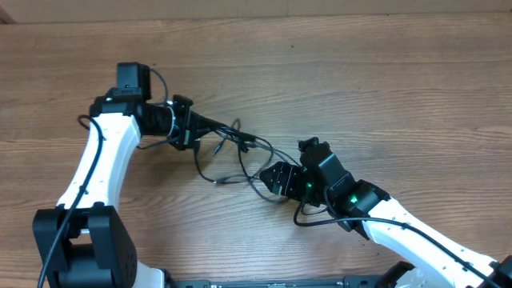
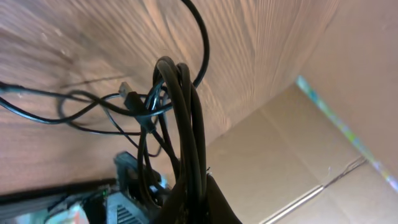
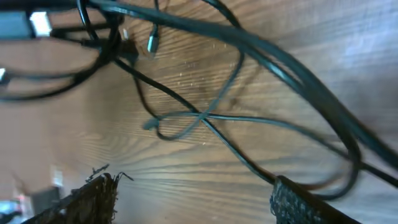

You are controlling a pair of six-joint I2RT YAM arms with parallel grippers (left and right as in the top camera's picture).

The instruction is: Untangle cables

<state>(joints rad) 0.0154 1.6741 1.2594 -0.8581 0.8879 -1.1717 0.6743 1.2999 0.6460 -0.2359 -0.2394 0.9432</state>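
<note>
Several thin black cables (image 1: 234,152) lie tangled on the wooden table between the two arms. My left gripper (image 1: 210,124) is shut on a bundle of cable strands (image 2: 186,130); the strands run up out of its jaws (image 2: 205,186) and loop over the wood. A small plug end (image 2: 127,93) hangs in the tangle. My right gripper (image 1: 274,179) is open, low over the table at the right edge of the tangle. Between its fingers (image 3: 193,196) is bare wood; one cable (image 3: 249,165) runs past its right finger. A small plug tip (image 3: 152,42) lies further out.
The wooden table (image 1: 384,88) stretches all round the tangle. A cardboard wall (image 2: 298,155) shows beyond the table in the left wrist view. The arms' own thicker wires (image 1: 316,216) loop near the right wrist.
</note>
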